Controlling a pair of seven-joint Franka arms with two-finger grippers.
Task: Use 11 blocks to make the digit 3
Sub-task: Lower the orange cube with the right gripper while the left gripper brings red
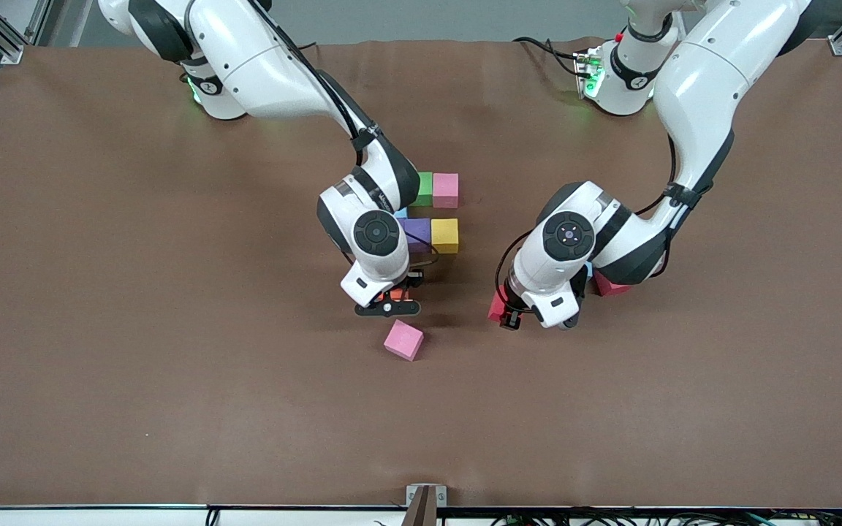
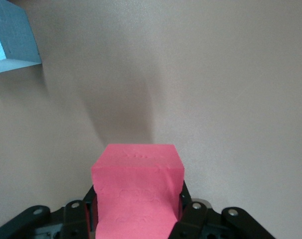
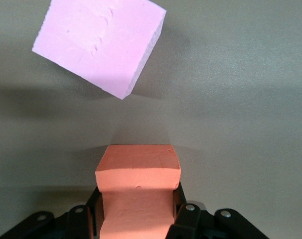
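Blocks in both hands right now: the right hand (image 3: 136, 219) is clamped tight on an orange block (image 3: 137, 184), hovering over bare worktop (image 1: 172, 365) just beside the loose pink block (image 1: 403, 340), and the left hand (image 2: 136, 219) is pinched shut on a red-pink block (image 2: 137, 189) toward the left arm's end, a blue block (image 2: 11, 40) lying close by

Up the worktop sits the digit 3, only partly built: green block (image 1: 425, 188) and a second pink block (image 1: 446, 190) in one row, purple block (image 1: 416, 232) and yellow block (image 1: 444, 235) in the row nearer the camera, much of it hidden under the right arm

Trouble could come from that loose pink cube. It lies skewed and so near the orange one that a low set-down may nudge it further off. Both arms crowd the same patch too, so elbows might clip. And the orange block looks gripped high on its body; released at a tilt, I'd guess it lands crooked against the row
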